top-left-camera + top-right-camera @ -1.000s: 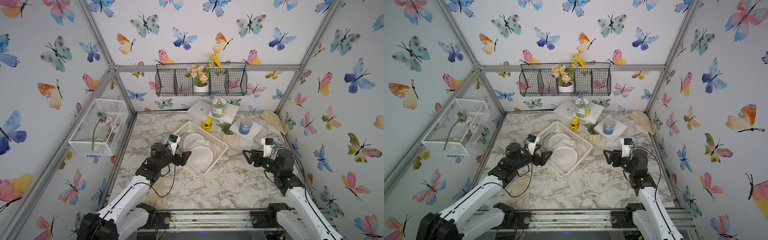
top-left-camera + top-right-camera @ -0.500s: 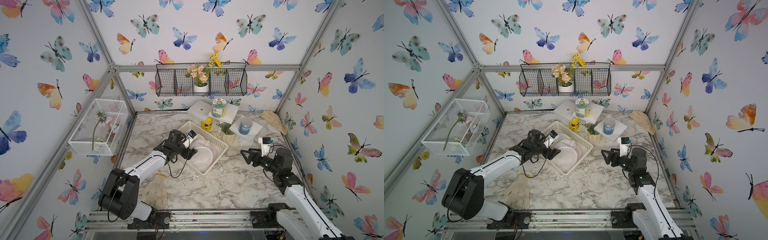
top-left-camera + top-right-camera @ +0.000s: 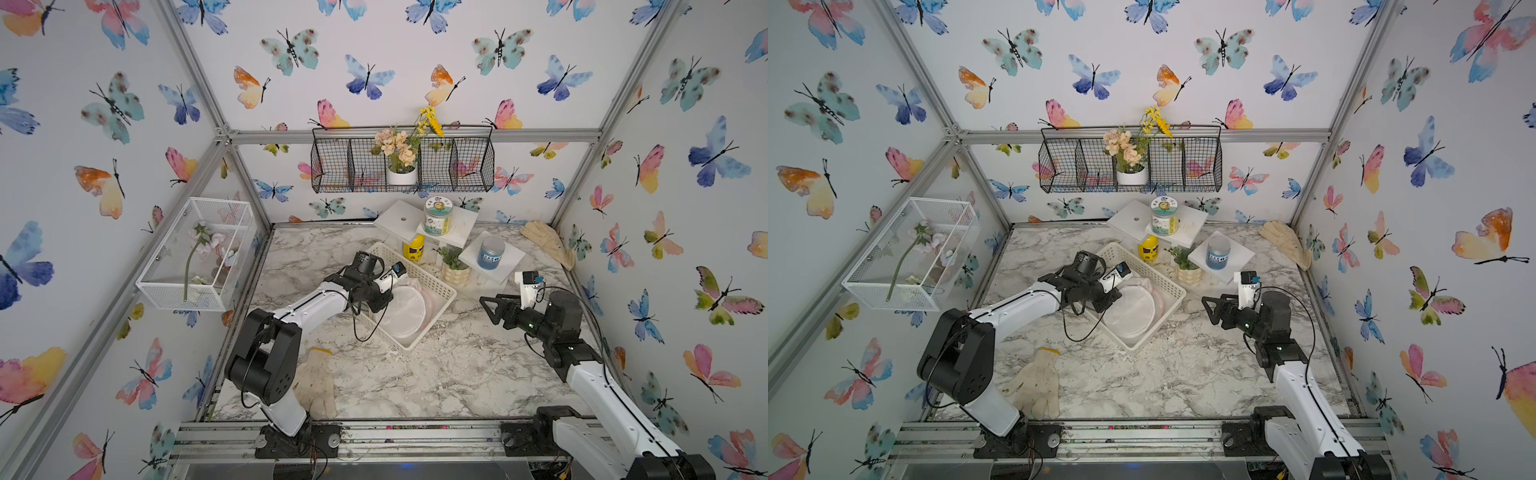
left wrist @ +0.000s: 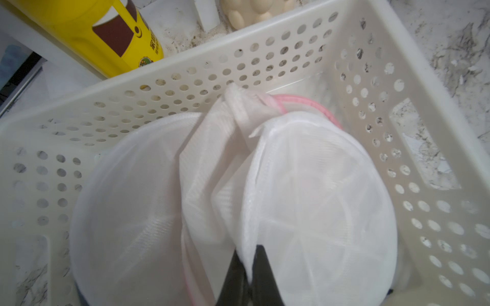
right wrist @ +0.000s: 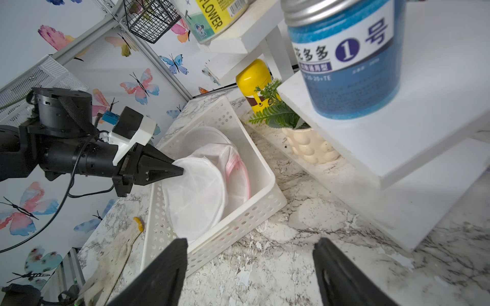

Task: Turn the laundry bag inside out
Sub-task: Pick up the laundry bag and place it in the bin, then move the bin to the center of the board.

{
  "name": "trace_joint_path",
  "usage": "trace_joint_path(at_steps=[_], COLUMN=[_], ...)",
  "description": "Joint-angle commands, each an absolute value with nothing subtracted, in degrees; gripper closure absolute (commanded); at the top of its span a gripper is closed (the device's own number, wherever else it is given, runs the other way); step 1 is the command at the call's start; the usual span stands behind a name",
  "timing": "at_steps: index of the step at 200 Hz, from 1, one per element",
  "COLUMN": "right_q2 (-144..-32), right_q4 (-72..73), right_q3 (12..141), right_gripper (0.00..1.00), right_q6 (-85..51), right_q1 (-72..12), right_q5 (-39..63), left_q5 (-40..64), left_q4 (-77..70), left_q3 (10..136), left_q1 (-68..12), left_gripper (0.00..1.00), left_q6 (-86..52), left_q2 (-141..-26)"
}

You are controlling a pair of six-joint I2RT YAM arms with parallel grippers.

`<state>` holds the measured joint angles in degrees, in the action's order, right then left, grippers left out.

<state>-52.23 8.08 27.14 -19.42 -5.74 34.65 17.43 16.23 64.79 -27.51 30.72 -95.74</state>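
Grasp step: the left gripper (image 4: 249, 267), jaws pinching a fold of the laundry bag (image 3: 401, 309) in the basket (image 3: 432, 277) at frame centre, should next, I judge, lift it toward the spread-jawed right gripper (image 3: 490, 309)

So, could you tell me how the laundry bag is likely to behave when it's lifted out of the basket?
The laundry bag will probably flop: its thin mesh folds where the left end effector pinches it. See-through, it looks very light. Round panels suggest a springy hoop, so it may catch on the basket wall.
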Motion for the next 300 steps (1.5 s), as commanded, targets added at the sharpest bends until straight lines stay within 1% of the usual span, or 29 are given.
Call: trace_joint_path(at_steps=[1,23,38,65,91,110,127,160,232,249,263,280,300], right_q2=[-52.62,-54.29,-56.30,-61.15,-67.22,-71.22,-75.45,-82.00,-95.36,-94.93,-92.11,-86.19,-77.61], right_q4=[8.22,4.58,1.62,-0.51,2.05,6.44,8.20,13.53,24.24,23.63,21.53,18.05,13.30], right_q3=[29.12,30.40,31.83,34.49,36.62,37.17,38.75,40.69,50.68,51.30,50.28,47.85,44.21], right_gripper=[0.22,0.26,0.28,0.27,0.25,0.25,0.25,0.25,0.26,0.24,0.22,0.19,0.17], right_q6=[-18.28,-19.01,-20.44,-26.93,-33.38,-36.96,-39.43,-43.30,-48.17,-46.99,-43.76,-36.04,-23.88], right_q1=[-6.36,-8.19,-11.35,-18.17,-24.20,-28.62,-31.84,-35.58,-38.80,-38.85,-38.87,-38.92,-38.89], right_q5=[35.46,31.99,28.17,21.51,20.18,19.36,17.74,15.81,15.15,13.99,12.03,9.51,5.30], left_q5=[20.71,20.80,19.73,16.40,12.51,8.79,5.34,-0.69,-2.90,-2.37,-1.66,-1.49,-0.16], left_q4=[20.52,19.37,16.79,10.78,6.77,7.14,7.90,8.02,11.19,11.60,12.02,12.17,12.79], left_q3=[65.96,64.43,62.57,58.42,55.24,55.10,55.75,57.21,63.02,63.96,64.29,64.08,64.34], left_q1=[-27.71,-27.61,-27.44,-26.76,-26.11,-25.85,-25.72,-25.41,-24.32,-23.40,-22.70,-22.50,-22.50], left_gripper=[1.00,1.00,1.00,1.00,1.00,1.00,1.00,1.00,1.00,1.00,1.00,1.00,1.00], left_q6=[31.55,29.22,25.98,18.61,12.65,9.81,7.45,1.44,-12.57,-18.29,-23.98,-31.45,-41.93], left_q2=[-93.71,-87.95,-82.65,-72.45,-64.10,-59.97,-57.39,-53.59,-52.86,-53.30,-53.77,-54.42,-55.46])
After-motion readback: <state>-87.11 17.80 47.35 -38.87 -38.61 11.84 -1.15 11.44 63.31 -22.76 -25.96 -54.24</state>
